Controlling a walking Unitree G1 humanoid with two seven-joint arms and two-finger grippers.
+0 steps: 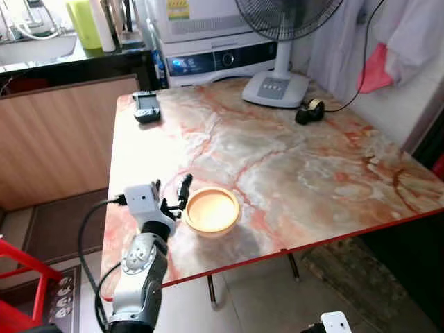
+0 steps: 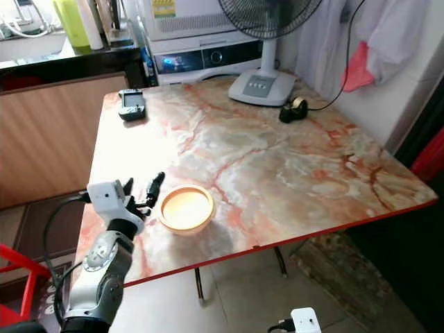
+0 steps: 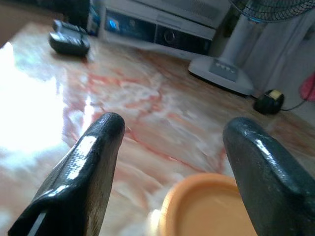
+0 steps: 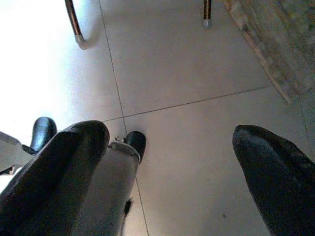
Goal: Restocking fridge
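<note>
Orange bowl [image 1: 211, 210] just beside left claw [image 1: 173, 193].

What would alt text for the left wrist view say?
The open left tool, two long black fingers spread wide, points at a shallow round orange bowl on a marbled pink table, with a white fan base beyond.

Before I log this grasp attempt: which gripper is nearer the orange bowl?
Left. The left gripper, open, is just beside the orange bowl on the table. The right gripper, also open, hangs down over the floor.
</note>
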